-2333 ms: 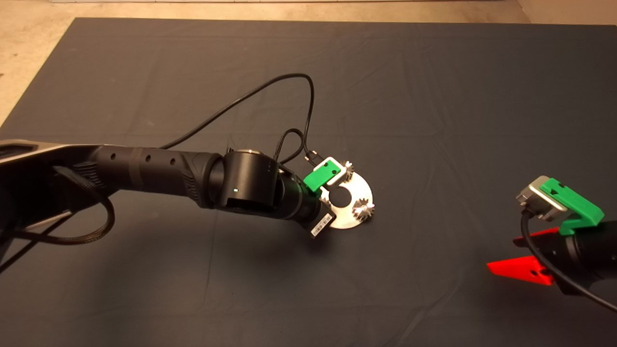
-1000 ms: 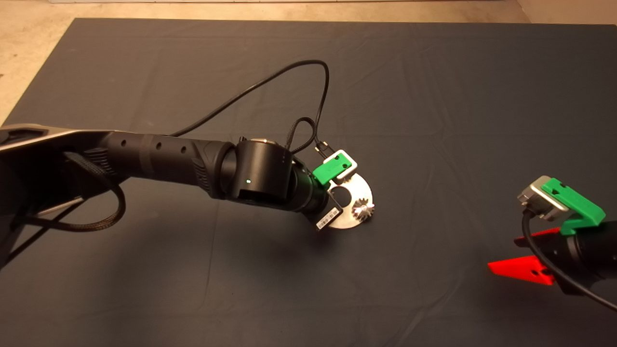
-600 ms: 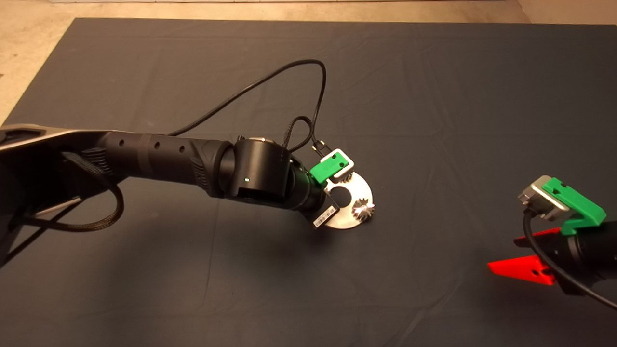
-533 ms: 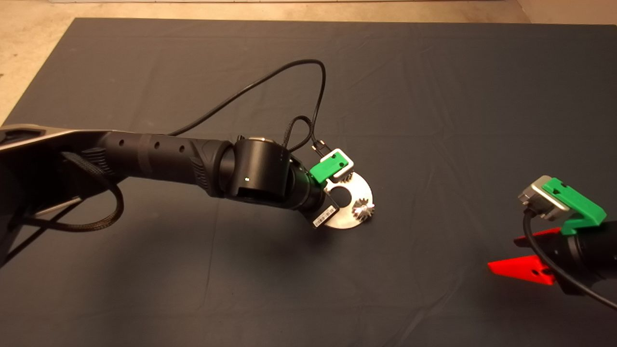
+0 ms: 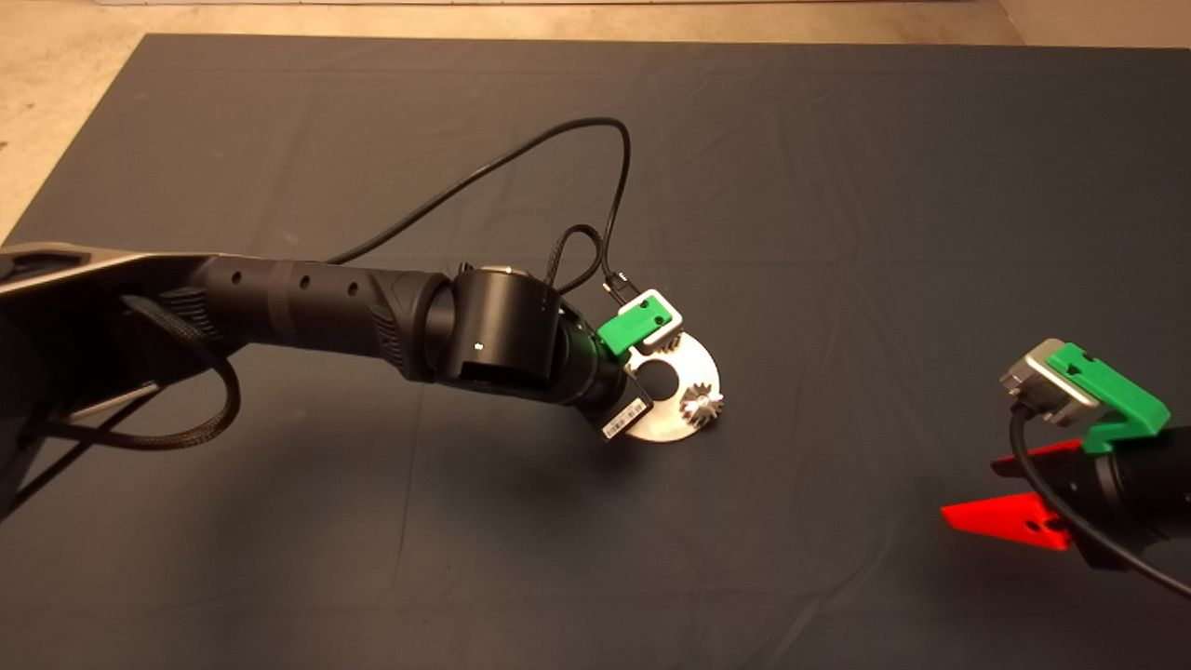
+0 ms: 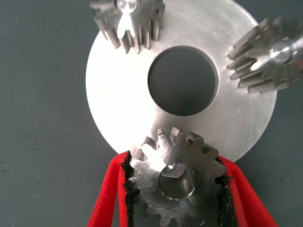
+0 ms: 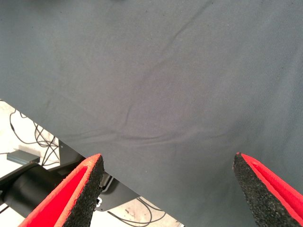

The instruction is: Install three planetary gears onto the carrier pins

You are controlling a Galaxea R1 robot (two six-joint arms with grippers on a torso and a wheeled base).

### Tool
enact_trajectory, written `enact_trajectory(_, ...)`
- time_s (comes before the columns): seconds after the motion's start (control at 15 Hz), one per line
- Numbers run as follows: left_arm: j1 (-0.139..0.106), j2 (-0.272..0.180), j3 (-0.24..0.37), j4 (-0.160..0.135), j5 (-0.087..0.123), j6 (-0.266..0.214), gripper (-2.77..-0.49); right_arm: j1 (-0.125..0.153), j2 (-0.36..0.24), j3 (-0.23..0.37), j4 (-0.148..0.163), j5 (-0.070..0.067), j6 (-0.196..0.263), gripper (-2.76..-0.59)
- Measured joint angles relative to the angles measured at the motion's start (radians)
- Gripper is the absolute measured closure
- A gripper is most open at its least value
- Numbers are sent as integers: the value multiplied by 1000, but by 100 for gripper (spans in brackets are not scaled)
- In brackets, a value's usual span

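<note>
Gear three [image 6: 176, 187] sits clenched between my left gripper's [image 6: 175, 194] pads, already over its pin [image 6: 175, 178] at the plate's [image 6: 118, 104] near rim; two gears [image 6: 128, 21] beyond are seated. Next, I judge: lower the gear onto its pin. Wrist label [image 5: 626, 421] unreadable. Right gripper [image 5: 1019, 493] parked, released.

From above, the left arm [image 5: 372, 316] covers one side of the round plate [image 5: 693, 368], so the left gripper [image 6: 174, 189] and the gear it holds cannot be seen there. Up close, that gear [image 6: 176, 182] is cut off at the picture's edge. Another gear [image 6: 128, 21] is cut off too. The right gripper [image 5: 1010, 493] is partly out of the picture.
</note>
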Motion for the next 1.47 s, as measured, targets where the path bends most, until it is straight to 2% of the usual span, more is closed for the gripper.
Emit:
enact_trajectory(0.33, 4, 0, -2, 0, -1, 7, -77, 0, 0, 0, 0, 1, 0, -202)
enact_trajectory(0.47, 5, 0, -3, 0, -2, 26, -77, 0, 0, 0, 0, 5, 0, -202)
enact_trajectory(1.0, 7, 6, -9, 1, -12, 25, -77, 0, 0, 0, 0, 8, 0, -202)
enact_trajectory(1.47, 20, 6, -6, 19, -19, 25, -78, 0, 0, 0, 0, 8, 0, -202)
